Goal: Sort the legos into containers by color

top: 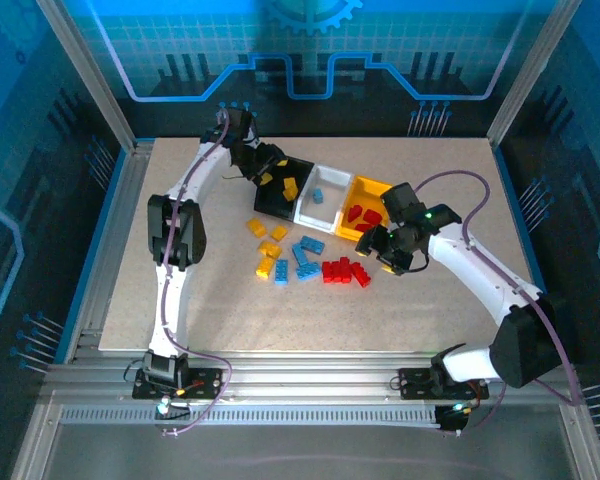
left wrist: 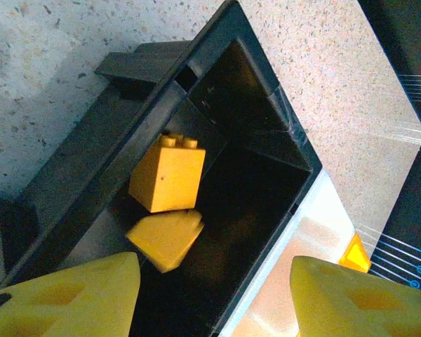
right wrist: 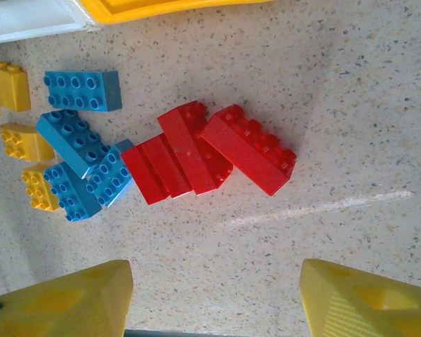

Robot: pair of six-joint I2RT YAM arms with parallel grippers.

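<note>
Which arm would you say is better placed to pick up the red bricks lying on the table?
Probably the right. The right gripper, open, hovers beside the red bricks, close to the yellow bin. The left gripper, also open, is over the black bin, farther from them.

Three bins, black (top: 278,203), white (top: 332,180) and yellow-orange (top: 372,187), are seen pressed wall to wall in one row at mid-table, with no gap left between them. Just in front, loose yellow bricks (top: 267,248), blue bricks (top: 305,255) and red bricks (top: 345,271) are crowded together. The red ones are packed side against side, and a blue one touches them. Bare table (top: 310,320) is left open on the pile's near side. Inside the black bin, two yellow bricks (left wrist: 167,174) are bunched near one long wall, and the remaining floor is left bare.
</note>
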